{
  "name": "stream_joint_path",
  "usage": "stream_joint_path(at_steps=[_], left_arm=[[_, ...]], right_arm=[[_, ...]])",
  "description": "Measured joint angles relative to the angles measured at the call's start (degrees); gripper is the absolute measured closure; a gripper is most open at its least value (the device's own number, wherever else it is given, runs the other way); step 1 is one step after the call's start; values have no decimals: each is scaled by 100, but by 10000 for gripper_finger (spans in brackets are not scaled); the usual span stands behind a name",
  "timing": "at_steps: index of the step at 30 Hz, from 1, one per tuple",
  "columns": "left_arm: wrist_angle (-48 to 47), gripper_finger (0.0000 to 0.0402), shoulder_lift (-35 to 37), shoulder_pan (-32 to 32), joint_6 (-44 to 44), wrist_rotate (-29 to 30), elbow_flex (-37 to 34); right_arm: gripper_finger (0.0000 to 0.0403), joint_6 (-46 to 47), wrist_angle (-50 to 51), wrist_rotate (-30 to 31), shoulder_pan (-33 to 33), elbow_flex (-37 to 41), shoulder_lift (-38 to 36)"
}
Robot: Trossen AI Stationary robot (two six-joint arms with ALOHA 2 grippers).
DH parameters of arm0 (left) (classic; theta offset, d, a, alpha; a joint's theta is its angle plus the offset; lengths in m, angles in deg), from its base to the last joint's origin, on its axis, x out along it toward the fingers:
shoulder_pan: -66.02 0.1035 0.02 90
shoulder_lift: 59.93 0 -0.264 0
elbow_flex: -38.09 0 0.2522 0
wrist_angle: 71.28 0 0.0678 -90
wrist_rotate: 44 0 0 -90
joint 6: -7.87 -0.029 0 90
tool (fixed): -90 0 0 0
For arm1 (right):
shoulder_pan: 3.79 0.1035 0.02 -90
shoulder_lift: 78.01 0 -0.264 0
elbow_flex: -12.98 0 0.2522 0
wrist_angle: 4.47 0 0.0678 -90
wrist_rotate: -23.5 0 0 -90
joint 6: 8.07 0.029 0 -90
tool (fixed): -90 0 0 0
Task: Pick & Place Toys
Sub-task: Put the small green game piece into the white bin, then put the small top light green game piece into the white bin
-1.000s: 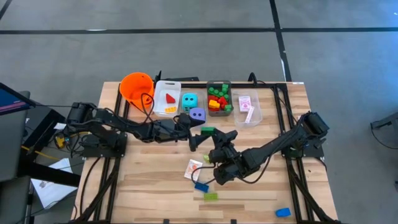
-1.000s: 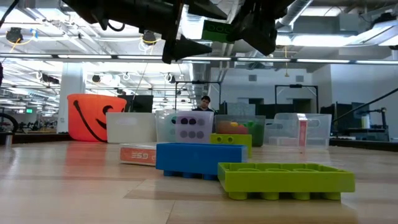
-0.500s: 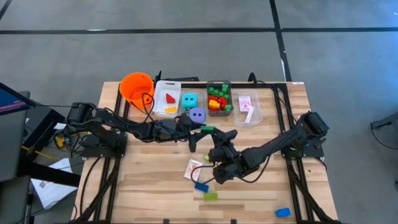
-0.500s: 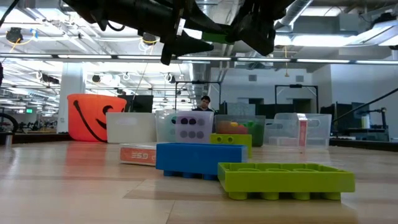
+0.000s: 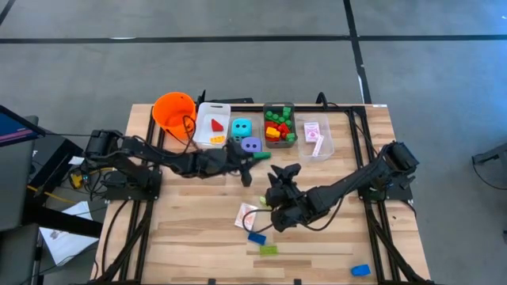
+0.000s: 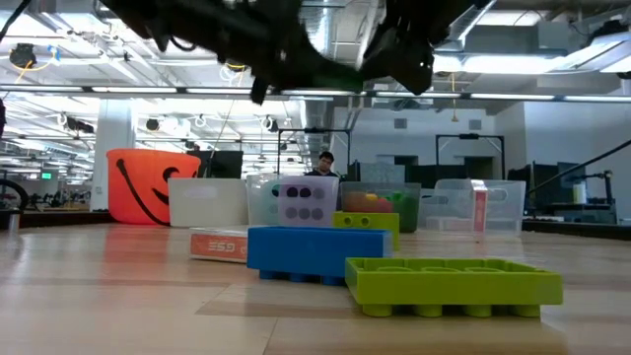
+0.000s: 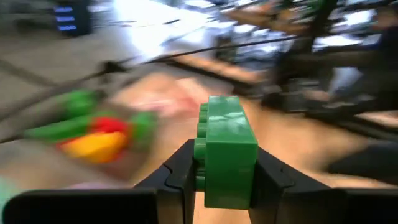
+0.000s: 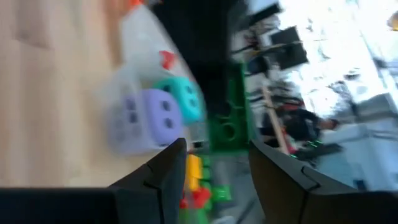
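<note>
The left pincer squeezes a green brick between its fingers up above the counter, and just beside it the right pincer is open with nothing in it.

1. Left arm stretched low from the table's left side toward centre; left gripper raised off the surface near the bins, fingers clamped on both sides of a green brick.
2. Right arm angled in from the right side toward centre; right gripper raised, just beside the left, fingers spread apart, nothing between them.
</note>
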Motion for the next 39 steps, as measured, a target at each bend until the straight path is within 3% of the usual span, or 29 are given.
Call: stream_joint_path(at_steps=[17, 20, 26, 39], left_arm=[[-2980, 316, 262, 535, 400, 3153, -5], [-3649, 316, 517, 607, 841, 3415, 6], [-5067, 316, 1046, 769, 2249, 3385, 3], [-4927, 135, 1355, 771, 2995, 3256, -534]], right_arm=[[230, 112, -59, -198, 3, -7, 0], [230, 137, -61, -205, 6, -5, 0], [230, 241, -60, -215, 10, -6, 0], [230, 246, -142, -273, 4, -4, 0]])
